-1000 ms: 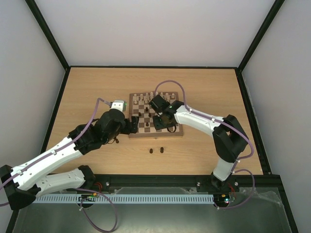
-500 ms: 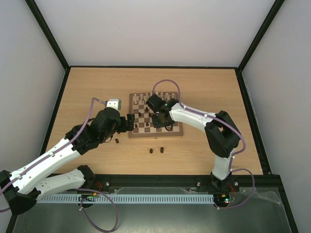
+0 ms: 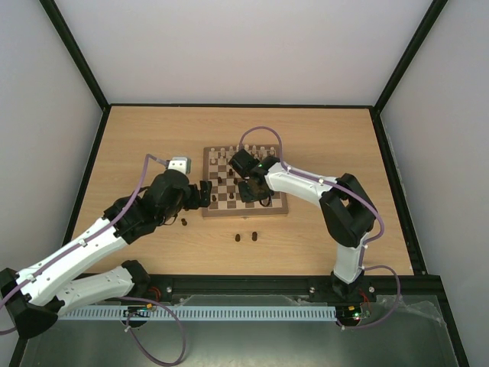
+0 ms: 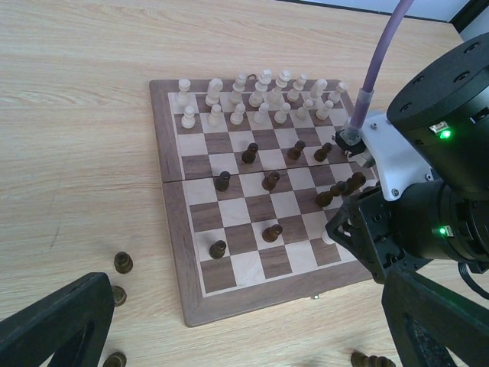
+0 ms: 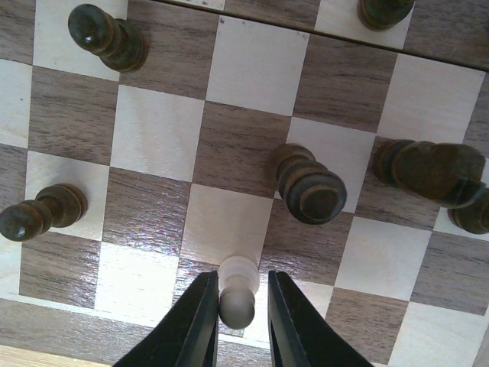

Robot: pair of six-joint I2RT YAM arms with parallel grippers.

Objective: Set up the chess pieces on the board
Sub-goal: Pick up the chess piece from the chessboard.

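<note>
The board (image 3: 244,212) lies mid-table, also in the left wrist view (image 4: 172,229). Pale chess pieces (image 4: 260,92) fill its two far rows. Dark pieces (image 4: 271,232) stand scattered over the middle and near squares. My right gripper (image 3: 250,191) is low over the board's near right part. Its fingers (image 5: 200,321) straddle one pale pawn (image 5: 237,294) standing on the board. The left finger touches the pawn's head and a small gap shows at the right finger. My left gripper (image 3: 205,193) is wide open and empty beside the board's near left corner.
Loose dark pieces stand on the table left of the board (image 4: 122,262) and in front of it (image 3: 238,237), (image 3: 254,236). They all stand upright. A tall dark piece (image 5: 309,187) stands close beyond the pawn.
My left arm has drawn back a little to the left of the board. My right gripper has shifted slightly left over the board and then held still.
</note>
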